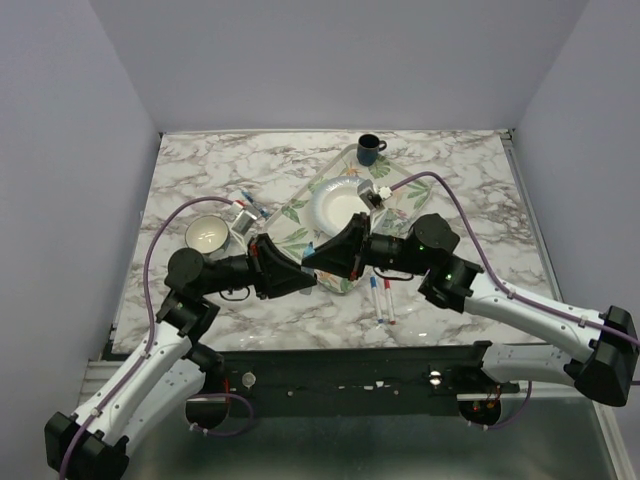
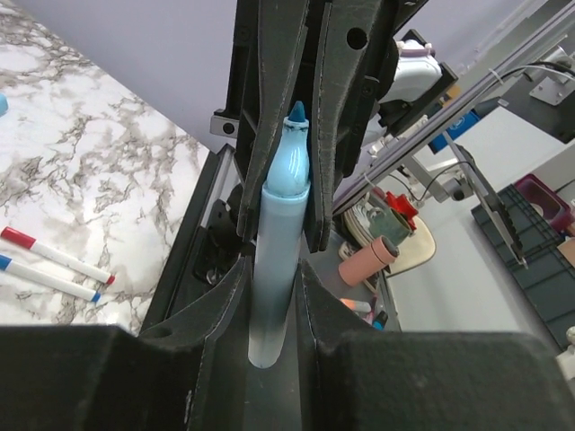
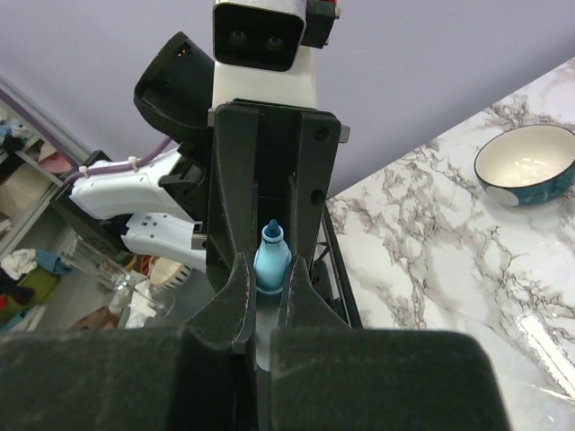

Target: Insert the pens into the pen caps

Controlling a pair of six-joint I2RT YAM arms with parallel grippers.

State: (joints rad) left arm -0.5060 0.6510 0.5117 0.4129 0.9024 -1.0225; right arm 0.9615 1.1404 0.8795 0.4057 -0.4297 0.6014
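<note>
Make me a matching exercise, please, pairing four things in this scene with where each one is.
Things:
1. light-blue marker
2. mug
3. bowl
4. plate

Places:
A. white, on the tray
B. between the left pincer and right pincer
C. dark, farthest back
D. on the table, left of the tray

Pairs: 1-B, 2-C, 3-D, 4-A.
</note>
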